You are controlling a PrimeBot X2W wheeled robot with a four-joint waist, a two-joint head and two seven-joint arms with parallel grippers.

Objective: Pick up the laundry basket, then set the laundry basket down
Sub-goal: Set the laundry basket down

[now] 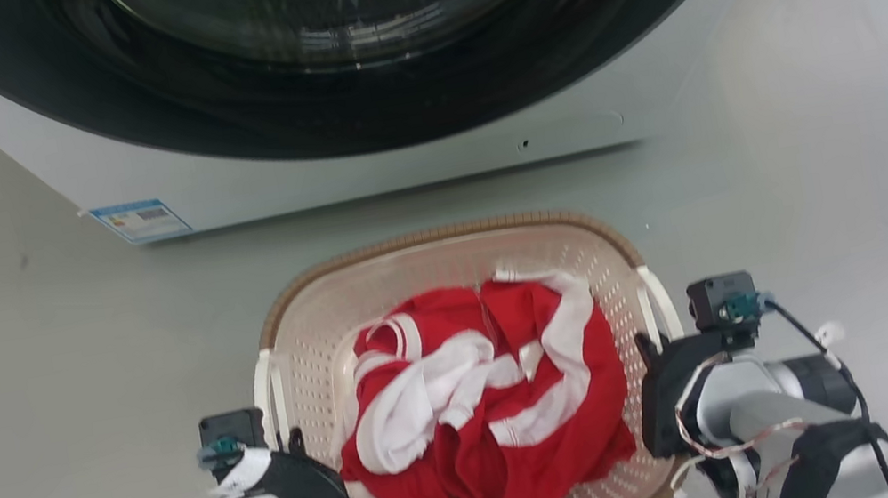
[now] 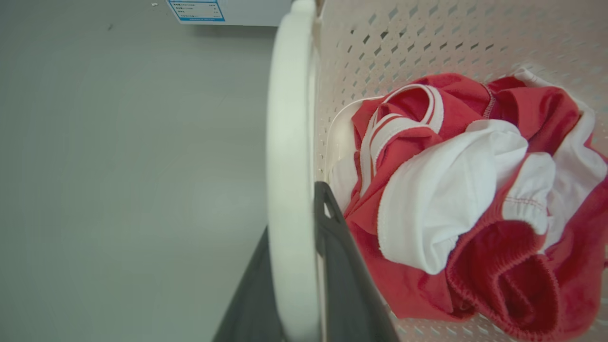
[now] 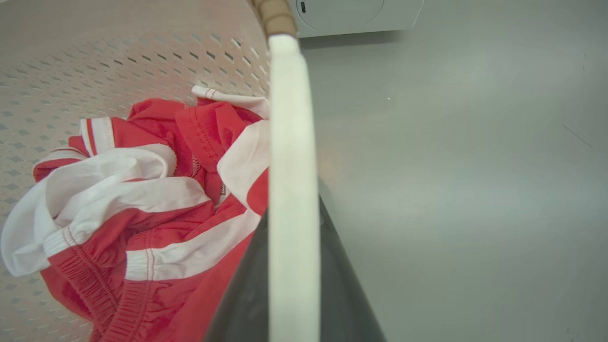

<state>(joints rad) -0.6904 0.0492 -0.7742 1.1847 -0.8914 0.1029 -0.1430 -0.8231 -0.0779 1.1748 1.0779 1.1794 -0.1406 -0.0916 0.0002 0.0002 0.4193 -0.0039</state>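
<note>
Left wrist view: left tool (image 2: 294,209) clenched on the laundry basket (image 2: 403,42) handle (image 2: 289,118), right tool (image 3: 293,199) likewise in the right wrist view (fingertips (image 2: 325,199) partly hidden).

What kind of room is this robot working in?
Likely a laundry area: a front-loading washing machine stands on a plain grey floor, with a laundry basket of red-and-white clothes before it.

Cream laundry basket (image 1: 430,274): perforated walls, brown woven-look rim, white side handles; upright, near front of washing machine (image 1: 359,175), red-white clothes (image 1: 479,405) inside.
</note>
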